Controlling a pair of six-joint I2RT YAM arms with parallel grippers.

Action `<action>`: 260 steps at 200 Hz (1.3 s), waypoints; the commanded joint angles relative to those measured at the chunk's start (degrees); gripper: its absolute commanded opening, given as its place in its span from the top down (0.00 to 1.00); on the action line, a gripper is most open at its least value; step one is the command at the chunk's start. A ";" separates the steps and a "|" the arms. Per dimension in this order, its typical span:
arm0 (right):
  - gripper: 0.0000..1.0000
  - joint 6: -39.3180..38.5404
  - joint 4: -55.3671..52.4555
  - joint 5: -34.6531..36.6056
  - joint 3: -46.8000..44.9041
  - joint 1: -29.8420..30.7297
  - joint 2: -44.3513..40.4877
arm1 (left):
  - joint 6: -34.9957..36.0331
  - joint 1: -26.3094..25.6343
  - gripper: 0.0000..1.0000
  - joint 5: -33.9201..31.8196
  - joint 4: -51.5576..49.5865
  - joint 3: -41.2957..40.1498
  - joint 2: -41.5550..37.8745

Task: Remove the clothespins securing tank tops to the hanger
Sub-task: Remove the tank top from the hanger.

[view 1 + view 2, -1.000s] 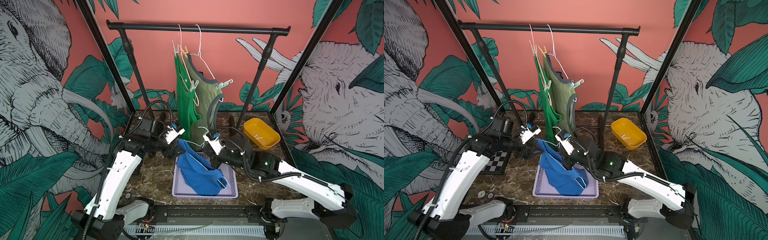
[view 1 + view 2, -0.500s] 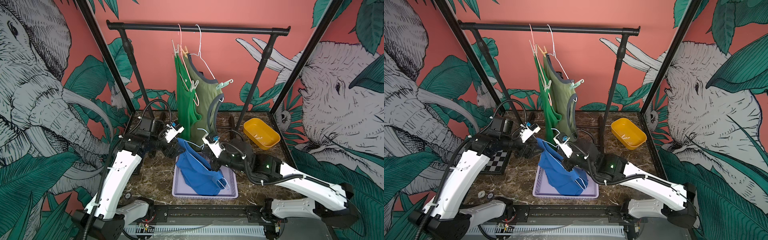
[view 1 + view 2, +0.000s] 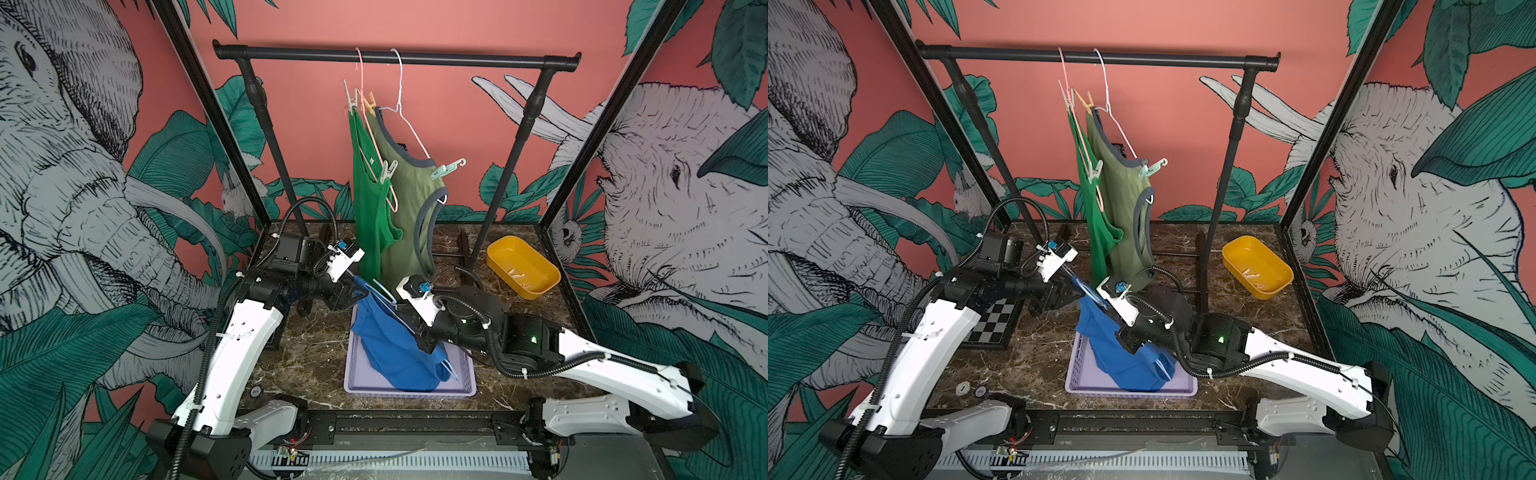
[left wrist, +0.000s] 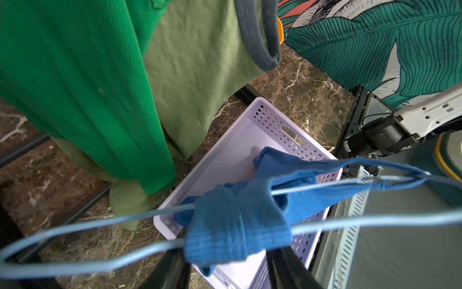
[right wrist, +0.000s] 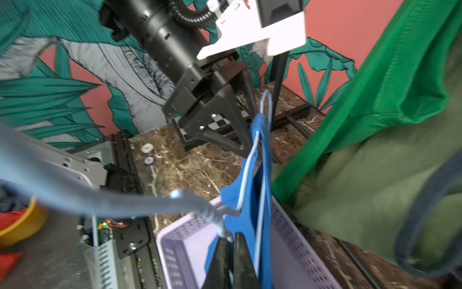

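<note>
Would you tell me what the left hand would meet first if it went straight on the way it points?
The strap of the blue top, draped over the blue hanger right in front of the left hand; beyond it, probably the lilac basket.

Two tank tops hang side by side from the rail. The bright green tank top is on a pink hanger, and the olive tank top, trimmed in grey, is on a white hanger. A white clothespin and a tan-orange clothespin sit at the upper shoulders. A pale clothespin and a mint clothespin clip on lower down. The blue tank top droops from a blue hanger, its lower end lying in the lavender basket.
</note>
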 commanded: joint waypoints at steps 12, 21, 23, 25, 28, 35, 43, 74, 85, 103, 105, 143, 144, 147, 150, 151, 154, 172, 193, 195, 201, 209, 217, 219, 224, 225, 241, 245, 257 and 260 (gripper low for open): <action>1.00 -0.97 3.01 -1.79 3.15 1.35 0.56 | -0.73 0.47 0.84 1.56 2.65 -0.48 -0.74; 1.00 -1.05 3.05 -1.19 3.05 1.37 0.41 | -0.73 0.55 0.94 1.64 2.65 -0.49 -0.80; 1.00 -1.07 3.05 -0.94 2.95 1.38 0.39 | -0.73 0.56 0.97 1.70 2.65 -0.45 -0.79; 1.00 -1.11 3.05 -0.72 2.82 1.38 0.34 | -0.73 0.54 0.99 1.72 2.65 -0.46 -0.85; 1.00 -1.09 2.97 -0.26 2.75 1.38 0.25 | -0.73 0.55 1.00 1.68 2.59 -0.40 -0.85; 1.00 -1.27 2.69 0.85 2.61 1.38 0.03 | -0.73 0.56 1.00 1.60 2.56 -0.40 -0.94; 1.00 -1.45 2.29 1.76 2.34 1.38 -0.54 | -0.69 0.69 1.00 1.33 2.48 -0.39 -1.03; 1.00 -1.51 0.96 4.68 0.10 1.37 -3.26 | -1.03 1.12 1.00 0.85 2.65 -0.57 -1.46; 1.00 -1.52 -0.19 5.65 -0.21 1.29 -4.26 | -1.26 1.43 1.00 0.34 2.82 -0.58 -1.43; 1.00 -1.49 -2.57 7.30 -0.54 1.21 -5.44 | -1.67 1.87 1.00 -0.63 2.92 -0.33 -1.51; 1.00 -1.44 -2.90 7.47 -0.61 1.21 -5.51 | -1.69 1.94 1.00 -0.71 2.92 -0.32 -1.54; 1.00 -0.63 -5.79 8.33 -2.31 0.46 -7.40 | -2.01 2.75 1.00 -0.34 2.73 0.56 -1.55; 1.00 -0.63 -5.89 8.35 -2.36 0.44 -7.44 | -2.03 2.75 1.00 -0.27 2.69 0.61 -1.52; 1.00 -0.49 -6.22 8.37 -2.53 0.35 -7.53 | -2.12 2.79 1.00 -0.25 2.66 0.71 -1.54; 1.00 -0.39 -6.45 8.42 -2.58 0.26 -7.63 | -2.14 2.87 1.00 -0.18 2.65 0.73 -1.56; 1.00 -0.38 -6.49 8.48 -2.63 0.25 -7.69 | -2.14 2.86 1.00 -0.15 2.65 0.74 -1.57; 1.00 -0.33 -6.91 8.47 -2.75 0.19 -7.80 | -2.14 2.99 1.00 -0.10 2.72 0.76 -1.57; 1.00 0.23 -7.91 8.57 -3.62 -0.10 -8.72 | -2.35 3.53 1.00 -0.04 2.81 0.82 -1.66; 1.00 0.77 -8.90 8.65 -4.53 -0.16 -10.51 | -2.73 3.94 1.00 -0.28 2.92 0.74 -1.61; 1.00 0.82 -9.07 8.68 -4.52 -0.19 -10.76 | -2.75 4.04 1.00 -0.36 2.96 0.78 -1.63; 1.00 0.92 -9.54 8.53 -4.67 -0.18 -11.44 | -2.92 4.19 1.00 -0.71 3.08 0.66 -1.73; 1.00 1.03 -9.97 8.35 -4.94 -0.20 -12.39 | -3.26 4.50 1.00 -1.15 3.33 0.59 -1.72; 1.00 1.12 -10.29 7.90 -5.34 -0.19 -13.58 | -3.44 4.72 1.00 -1.50 3.51 0.56 -1.73; 1.00 1.17 -10.30 7.75 -5.38 -0.20 -13.90 | -3.39 4.81 1.00 -1.63 3.53 0.56 -1.74; 1.00 1.20 -10.37 7.43 -5.70 -0.19 -14.69 | -3.54 4.86 1.00 -1.86 3.61 0.55 -1.72; 1.00 1.21 -10.43 7.42 -5.73 -0.20 -14.86 | -3.59 4.91 1.00 -1.95 3.62 0.51 -1.69; 1.00 1.39 -10.79 6.86 -6.40 -0.20 -17.16 | -3.98 5.22 1.00 -2.59 3.88 0.32 -1.57; 1.00 1.46 -10.68 6.73 -6.57 -0.19 -17.80 | -4.00 5.30 1.00 -2.58 3.88 0.30 -1.53; 1.00 1.43 -9.81 6.32 -7.18 -0.20 -19.25 | -4.20 5.26 1.00 -2.42 4.01 0.17 -1.24; 1.00 1.34 -9.55 6.17 -7.39 -0.20 -19.51 | -4.31 5.30 1.00 -2.37 4.13 0.13 -1.10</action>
